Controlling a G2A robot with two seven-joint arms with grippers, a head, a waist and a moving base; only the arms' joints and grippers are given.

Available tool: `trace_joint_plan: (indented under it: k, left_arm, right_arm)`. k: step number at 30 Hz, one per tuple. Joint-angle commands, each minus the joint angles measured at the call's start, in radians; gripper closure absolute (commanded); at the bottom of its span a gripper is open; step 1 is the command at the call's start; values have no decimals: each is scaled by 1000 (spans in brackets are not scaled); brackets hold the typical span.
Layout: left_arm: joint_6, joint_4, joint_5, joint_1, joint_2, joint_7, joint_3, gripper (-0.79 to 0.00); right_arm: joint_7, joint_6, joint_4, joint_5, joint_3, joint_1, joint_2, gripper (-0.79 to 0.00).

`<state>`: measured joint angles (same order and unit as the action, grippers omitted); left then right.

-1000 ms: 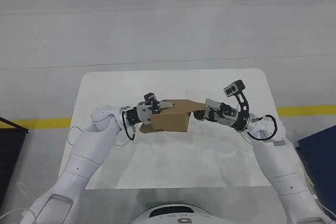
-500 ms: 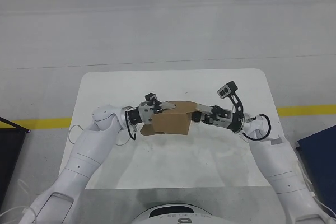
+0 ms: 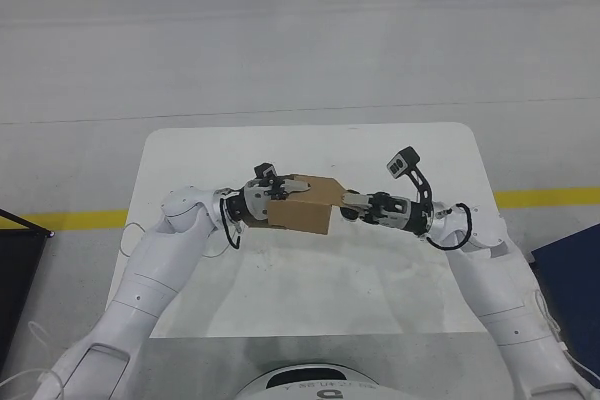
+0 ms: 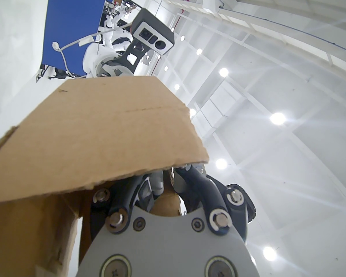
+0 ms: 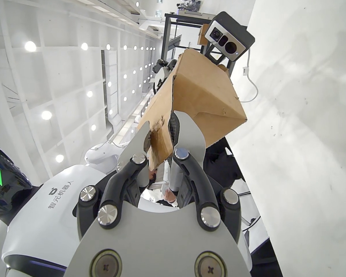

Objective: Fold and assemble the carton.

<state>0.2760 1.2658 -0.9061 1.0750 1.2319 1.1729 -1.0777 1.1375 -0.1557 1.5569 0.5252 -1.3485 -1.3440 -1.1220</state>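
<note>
A brown cardboard carton (image 3: 302, 206) hangs above the middle of the white table (image 3: 310, 290), held between both arms. My left gripper (image 3: 270, 194) is shut on a flap at the carton's left end; in the left wrist view the carton (image 4: 98, 134) covers its fingertips and a strip of cardboard sits between the fingers (image 4: 164, 180). My right gripper (image 3: 346, 208) is shut on a torn flap at the carton's right end. In the right wrist view its fingers (image 5: 187, 134) pinch the carton (image 5: 201, 99) at a flap edge.
The table has bare surface on all sides of the carton. A black frame (image 3: 5, 260) stands off the table's left side and a dark blue panel (image 3: 580, 270) off its right. A yellow floor line (image 3: 560, 195) runs under the table.
The right gripper has moved left toward the carton's end, and the carton has tilted and shifted slightly. The left gripper stays shut on its flap.
</note>
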Motion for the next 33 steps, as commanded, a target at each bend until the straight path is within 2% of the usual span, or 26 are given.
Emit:
trace_joint_plan:
  k: [1,6,9,11,16,18,23,28,33]
  left_arm:
    - [1,0,-3,1,0,1,-1,0]
    - [-5,0,-6,0,-1,-1,-2,0]
    - [-10,1,-8,1,-1,-5,-3,0]
    - [-13,3,-11,2,0,-8,-1,0]
    - [-24,4,6,1,1,-27,11,0]
    - [-28,4,12,0,1,-33,12,0]
    - [-35,8,12,3,0,-38,9,0]
    - [-36,15,7,6,1,-35,13,0]
    - [-38,13,3,6,2,-34,18,0]
  right_arm:
    - [1,3,3,-14,-8,-4,3,-175]
    - [6,12,15,-39,-29,-16,12,-212]
    - [-2,2,29,-71,-41,-23,17,-332]
    - [-8,-16,47,-117,-46,-34,21,-376]
    - [-59,-39,99,-218,-50,-71,28,-391]
    - [-74,-42,118,-246,-49,-83,30,-517]
    - [-98,-43,151,-295,-50,-107,35,-634]
    - [-121,-33,165,-320,-39,-113,37,-677]
    - [-140,-27,161,-325,-31,-108,38,-662]
